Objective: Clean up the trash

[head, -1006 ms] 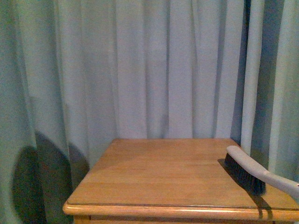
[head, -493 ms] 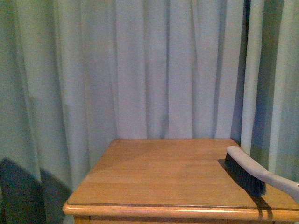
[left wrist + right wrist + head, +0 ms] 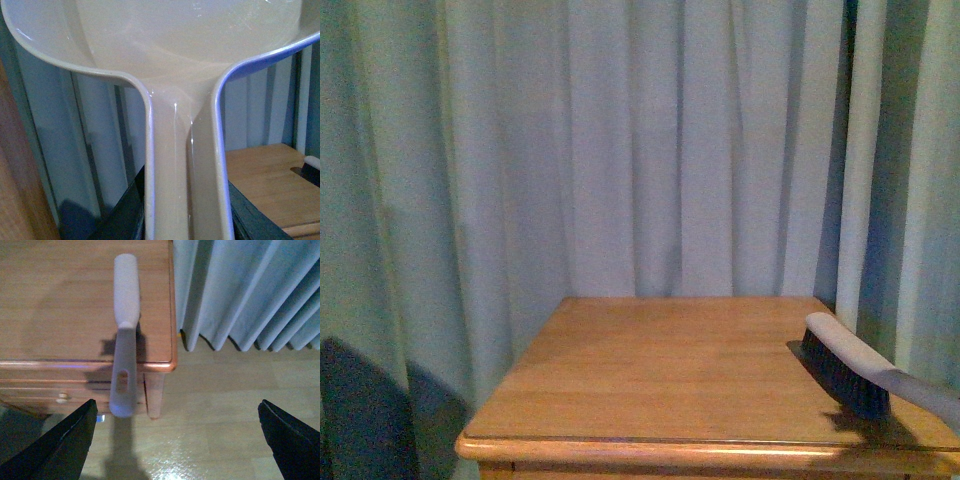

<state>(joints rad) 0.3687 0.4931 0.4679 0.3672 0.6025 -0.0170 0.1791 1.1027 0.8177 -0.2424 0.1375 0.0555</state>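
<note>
Your left gripper (image 3: 187, 212) was clamped on the dustpan (image 3: 175, 50). Its dark fingers (image 3: 127, 212) pressed against either side of the beige handle, and the pan's bowl spread out just beyond them, filling most of that wrist's view. Past the pan, well apart from the hand, a corner of the wooden table (image 3: 260, 175) showed.

Your right gripper (image 3: 177, 440) was spread wide and held nothing. Its two black fingers (image 3: 62, 440) stood far apart, with bare floor (image 3: 225, 405) between them. The brush (image 3: 125, 325) lay ahead of that gripper, apart from both fingers. It rested on the table with its slotted handle end sticking out over the near edge toward the hand. The curtain (image 3: 240, 290) hung farther out, beside the table.

Against half a second earlier, the brush had not moved from the table's right edge in the front view. A broader shadow (image 3: 870, 420) had spread over the wood under its handle, though. The dark patch (image 3: 360, 400) low on the curtain had been round a second earlier. It had since sunk into a lower, squarer shape and kept it.

From these views you could not tell where the trash was.
</note>
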